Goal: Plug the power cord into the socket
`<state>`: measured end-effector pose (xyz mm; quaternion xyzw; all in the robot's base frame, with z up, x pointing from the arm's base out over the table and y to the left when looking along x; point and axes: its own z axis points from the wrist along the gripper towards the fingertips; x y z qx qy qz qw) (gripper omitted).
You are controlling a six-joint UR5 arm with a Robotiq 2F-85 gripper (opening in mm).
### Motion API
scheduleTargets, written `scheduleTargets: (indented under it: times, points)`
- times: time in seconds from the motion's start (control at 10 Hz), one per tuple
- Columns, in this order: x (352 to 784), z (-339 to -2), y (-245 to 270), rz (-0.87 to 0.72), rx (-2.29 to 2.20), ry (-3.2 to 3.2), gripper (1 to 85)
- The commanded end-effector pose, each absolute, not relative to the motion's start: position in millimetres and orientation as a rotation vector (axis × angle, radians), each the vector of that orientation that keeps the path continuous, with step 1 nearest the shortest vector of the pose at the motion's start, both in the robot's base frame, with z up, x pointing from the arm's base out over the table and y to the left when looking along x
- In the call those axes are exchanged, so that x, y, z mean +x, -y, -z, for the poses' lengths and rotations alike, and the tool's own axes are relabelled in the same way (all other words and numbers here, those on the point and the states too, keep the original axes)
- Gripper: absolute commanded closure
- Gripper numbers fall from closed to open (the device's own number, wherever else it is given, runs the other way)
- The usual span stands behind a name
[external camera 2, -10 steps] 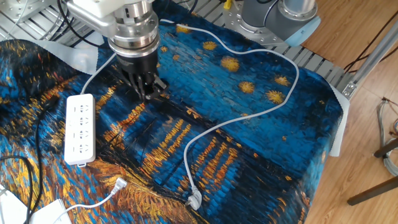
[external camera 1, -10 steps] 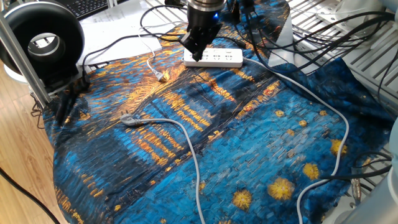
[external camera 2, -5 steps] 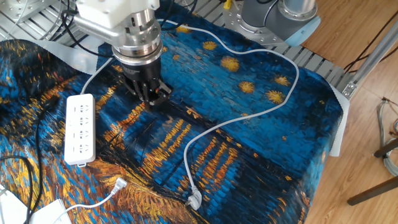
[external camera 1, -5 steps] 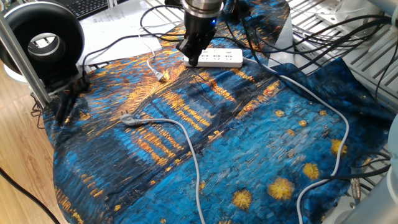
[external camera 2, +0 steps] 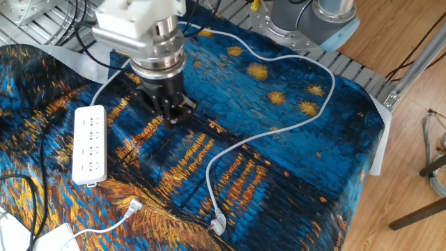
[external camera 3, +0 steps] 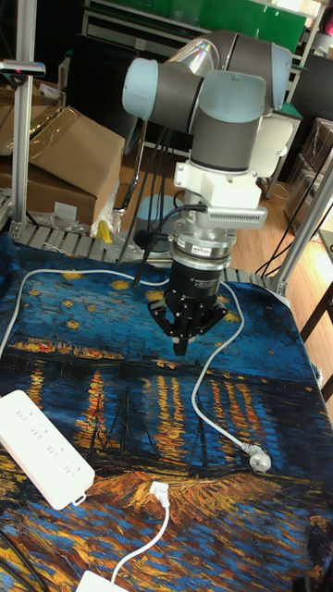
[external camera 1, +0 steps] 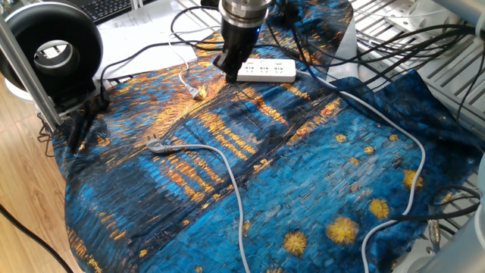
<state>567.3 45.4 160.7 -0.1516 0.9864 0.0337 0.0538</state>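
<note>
The socket is a white power strip (external camera 2: 90, 145) lying flat on the blue painted cloth, also in one fixed view (external camera 1: 264, 72) and the tall view (external camera 3: 42, 449). The power cord's small pale plug (external camera 2: 134, 206) rests on the cloth beyond the strip's end, its thin white cable trailing off; the same plug (external camera 1: 198, 92) (external camera 3: 159, 490) lies free in the other views. My gripper (external camera 2: 172, 118) hangs over the cloth beside the strip, pointing down, fingers together and holding nothing; the gripper (external camera 1: 230, 68) (external camera 3: 181, 344) stands apart from the plug.
A thicker grey cable loops across the cloth and ends in a grey plug (external camera 2: 218, 224) (external camera 1: 158, 145). Black cables (external camera 1: 189, 23) run behind the strip. A black ring lamp (external camera 1: 51, 51) on a stand sits at one corner. The arm's base (external camera 2: 313, 21) is at the far edge.
My gripper has shifted a short way sideways over the cloth, off the strip's end toward the side where the thin cord lies. Cords and strip have not moved.
</note>
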Motion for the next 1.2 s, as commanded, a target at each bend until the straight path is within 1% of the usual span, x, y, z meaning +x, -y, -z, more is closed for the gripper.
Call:
scheduleTargets:
  times: [0.0,0.1,0.2,0.5,0.8,0.9,1.0,1.1]
  points:
    - [538.6,-154.7,-52.5,-0.129,-0.581,-3.073,84.3]
    - [537.8,-156.2,-76.3,-0.260,-0.556,-3.054,84.3]
    - [537.4,-157.7,-84.5,-0.309,-0.559,-3.044,84.3]
    - [533.0,-152.6,-86.2,-0.287,-0.583,-3.049,84.3]
    - [540.7,-152.1,-86.5,-0.274,-0.564,-3.024,84.3]
    - [542.6,-151.6,-83.7,-0.254,-0.597,-3.012,84.3]
    - [547.3,-149.3,-65.9,-0.142,-0.644,-3.004,84.3]
    - [532.2,-148.7,-62.4,-0.143,-0.679,-3.057,84.3]
